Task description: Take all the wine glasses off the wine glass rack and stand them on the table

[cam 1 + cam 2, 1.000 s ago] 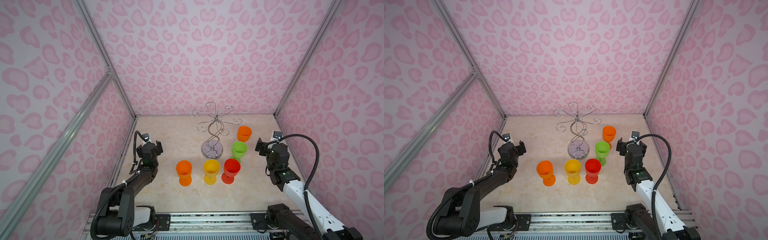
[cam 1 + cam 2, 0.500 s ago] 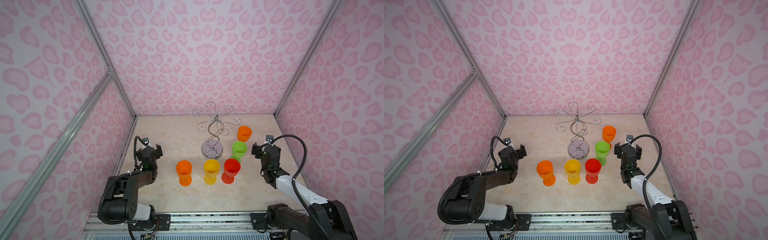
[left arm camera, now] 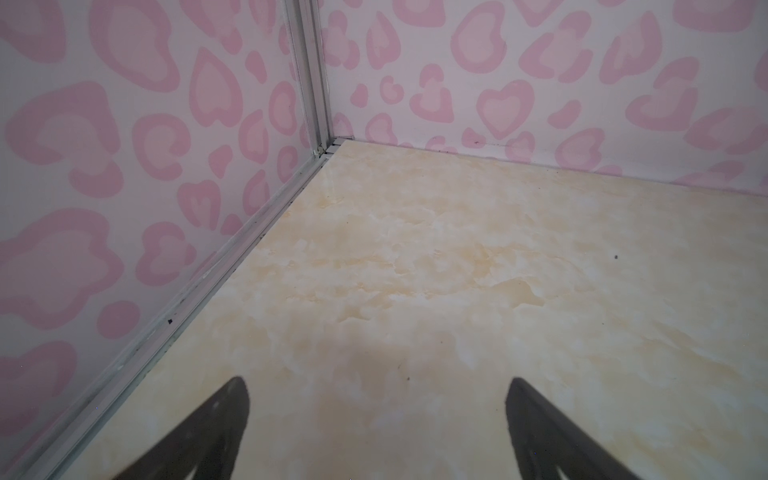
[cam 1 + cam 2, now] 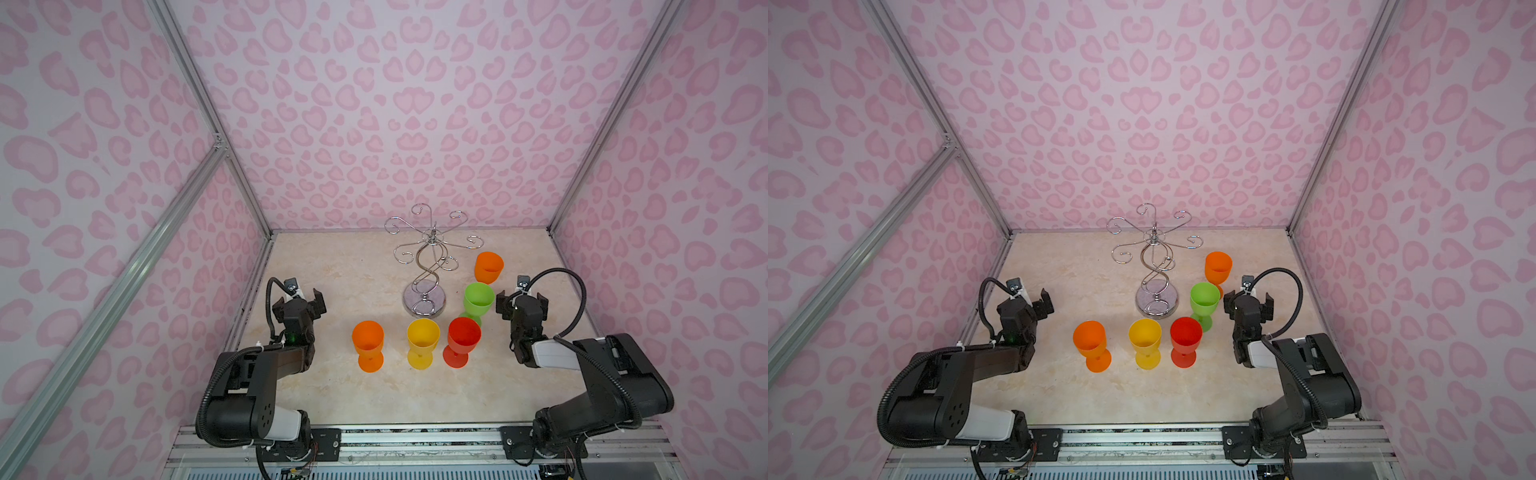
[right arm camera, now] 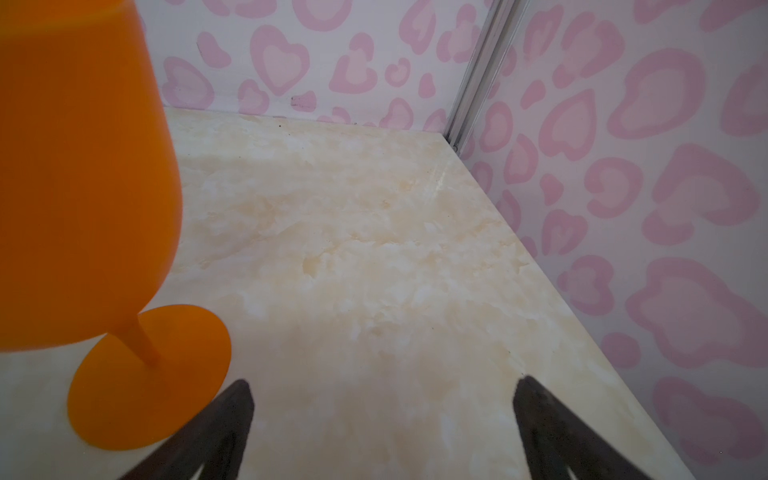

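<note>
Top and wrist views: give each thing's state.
wine glass rack: upright, arms empty
rear orange wine glass: upright, off rack
green wine glass: upright, off rack
red wine glass: upright, off rack
yellow wine glass: upright, off rack
front orange wine glass: upright, off rack
left gripper: jaws open, empty
right gripper: jaws open, empty

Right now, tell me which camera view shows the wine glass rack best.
The top views. Both show the wine glass rack whole, curled arms down to round base, no glass hanging on it. Neither wrist view catches it: the left sees only tabletop, the right an orange glass.
</note>
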{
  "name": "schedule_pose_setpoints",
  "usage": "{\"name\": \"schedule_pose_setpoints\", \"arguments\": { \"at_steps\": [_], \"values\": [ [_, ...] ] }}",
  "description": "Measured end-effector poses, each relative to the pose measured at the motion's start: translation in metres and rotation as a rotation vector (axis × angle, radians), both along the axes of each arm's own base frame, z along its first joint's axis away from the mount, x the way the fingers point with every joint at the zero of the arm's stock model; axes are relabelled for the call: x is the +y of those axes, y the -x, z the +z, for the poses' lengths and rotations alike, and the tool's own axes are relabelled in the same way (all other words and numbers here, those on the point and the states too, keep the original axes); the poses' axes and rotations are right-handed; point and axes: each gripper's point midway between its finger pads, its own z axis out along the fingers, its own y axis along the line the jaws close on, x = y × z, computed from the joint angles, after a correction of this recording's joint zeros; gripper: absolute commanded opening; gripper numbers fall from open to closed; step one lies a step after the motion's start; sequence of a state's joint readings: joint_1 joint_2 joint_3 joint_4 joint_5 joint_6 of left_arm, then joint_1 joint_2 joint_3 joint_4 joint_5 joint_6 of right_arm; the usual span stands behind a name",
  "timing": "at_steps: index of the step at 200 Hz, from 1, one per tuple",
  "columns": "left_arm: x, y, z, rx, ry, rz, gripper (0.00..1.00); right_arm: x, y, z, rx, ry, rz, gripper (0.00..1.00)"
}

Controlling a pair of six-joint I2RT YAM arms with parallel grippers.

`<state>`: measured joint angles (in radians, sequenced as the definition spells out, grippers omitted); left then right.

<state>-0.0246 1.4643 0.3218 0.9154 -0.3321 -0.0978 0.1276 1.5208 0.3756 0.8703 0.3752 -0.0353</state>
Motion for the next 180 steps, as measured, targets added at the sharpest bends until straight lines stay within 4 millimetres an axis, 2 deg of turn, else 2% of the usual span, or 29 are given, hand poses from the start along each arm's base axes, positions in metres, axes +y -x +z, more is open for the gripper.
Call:
{"name": "schedule_pose_setpoints", "arguments": {
  "at_steps": [8, 22, 51, 78, 180],
  "values": [
    [0.001, 0.003, -0.005, 0.014, 0.001, 0.001, 0.97, -0.004, -0.001, 0.003, -0.021, -0.010, -0.009, 0.98],
    [0.001, 0.001, -0.002, -0.005, 0.002, 0.000, 0.97, -0.011, 0.001, 0.002, -0.034, -0.030, -0.026, 0.98],
    [0.000, 0.000, 0.004, -0.032, 0.004, -0.004, 0.97, -0.016, 0.008, -0.014, -0.019, -0.064, -0.025, 0.98],
    [0.000, 0.000, 0.005, -0.035, 0.004, -0.005, 0.97, -0.012, 0.002, -0.003, -0.076, -0.086, -0.005, 0.98],
    [0.000, -0.002, 0.009, -0.055, 0.004, -0.005, 0.97, -0.011, 0.001, 0.000, -0.095, -0.096, -0.001, 0.98]
  ]
}}
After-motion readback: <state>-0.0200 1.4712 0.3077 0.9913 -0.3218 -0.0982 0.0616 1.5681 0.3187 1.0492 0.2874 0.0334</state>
